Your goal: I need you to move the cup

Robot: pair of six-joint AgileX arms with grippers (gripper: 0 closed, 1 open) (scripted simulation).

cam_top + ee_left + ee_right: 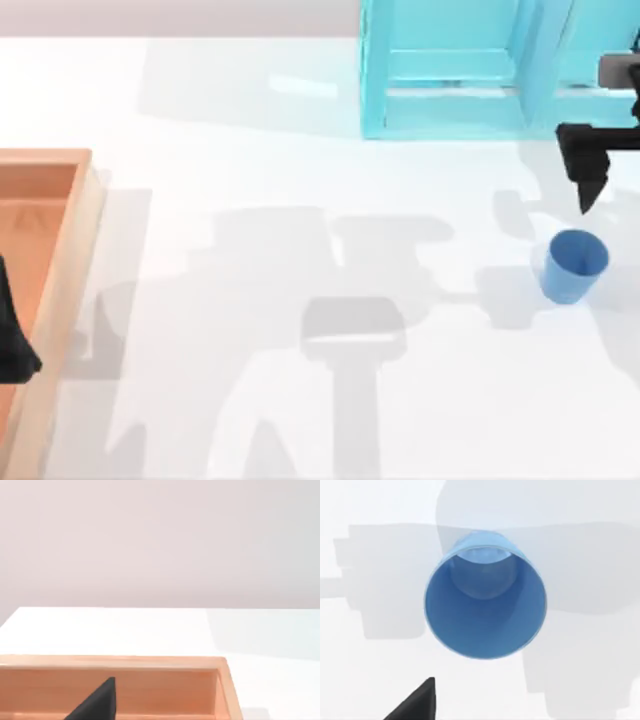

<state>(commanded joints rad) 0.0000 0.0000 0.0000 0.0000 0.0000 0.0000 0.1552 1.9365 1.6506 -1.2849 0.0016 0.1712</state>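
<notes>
Overhead, one white table (250, 130) is carrying three things, counted here from largest down. One cyan shelf unit (470, 70) is standing at the table's far edge, toward the right corner, its open compartments facing the near side. One wooden tray (60, 300) is lying along the left edge, its raised rim showing pale against an orange floor; the same tray (150, 680) is stretching across the left wrist view, with bare table beyond it.

Two AgileX arms are working this table. The right gripper (588, 200) is hanging near the right edge, between the shelf unit and the cup, its dark tip pointing down toward the cup and standing apart from it. Whether its fingers are spread or closed cannot be told; one dark fingertip (417, 702) is showing in the right wrist view, clear of the cup's rim. The left gripper (15, 350) is sitting parked over the tray at the left edge, and its grip likewise cannot be told.

One small blue cup (575, 265) is standing upright near the right edge, in front of the shelf unit and well apart from the tray. Seen from the right wrist, the cup (485, 605) is opening toward the camera, its round rim whole and its inside bare.
</notes>
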